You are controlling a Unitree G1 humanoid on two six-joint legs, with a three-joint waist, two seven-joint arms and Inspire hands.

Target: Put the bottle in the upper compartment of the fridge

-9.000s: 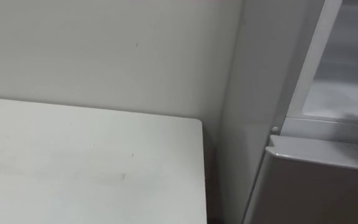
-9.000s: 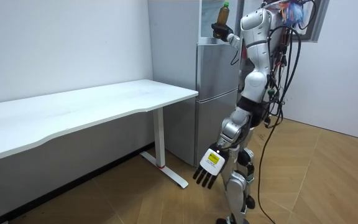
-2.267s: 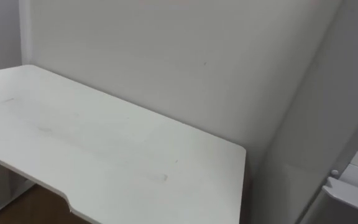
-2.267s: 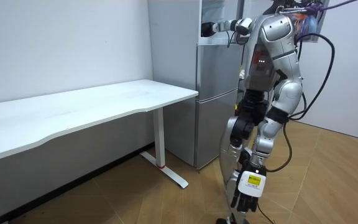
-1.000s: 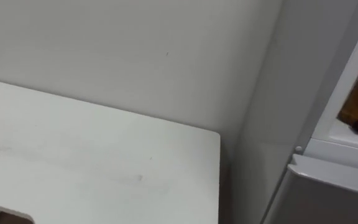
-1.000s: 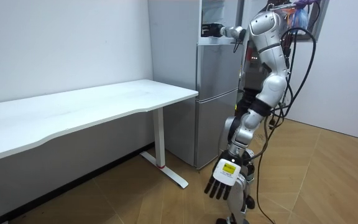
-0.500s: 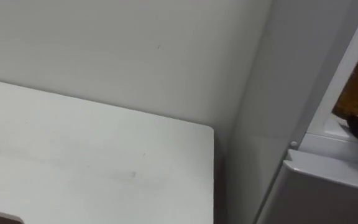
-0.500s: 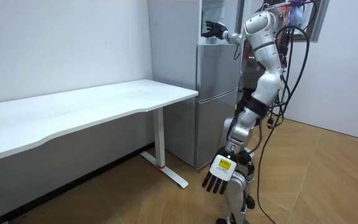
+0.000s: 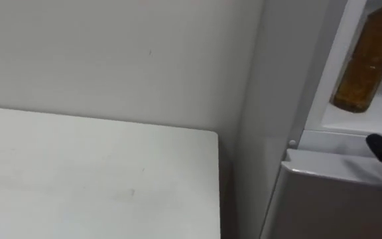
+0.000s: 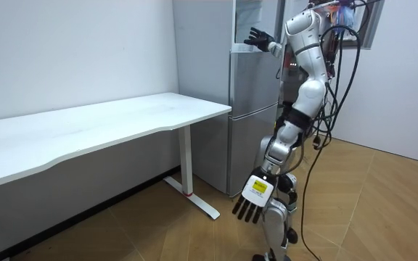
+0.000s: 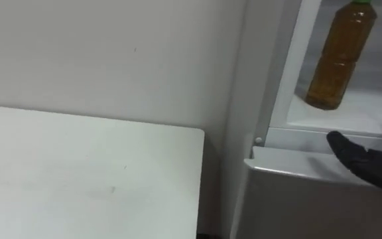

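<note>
One bottle (image 11: 337,56) upright in upper fridge (image 11: 371,110); right robot hand (image 11: 371,163) apart.

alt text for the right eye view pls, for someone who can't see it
A bottle of amber drink stands upright on the shelf of the open upper fridge, with no hand on it. The robot's right hand, dark fingers straight, reaches in from the right below, above the lower door. A white table stands left of the fridge against a wall.

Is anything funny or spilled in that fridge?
No, nothing looks odd. The bottle stands upright on the fridge shelf with its cap on, and nothing is spilled. The right hand is open just below it, not touching.
</note>
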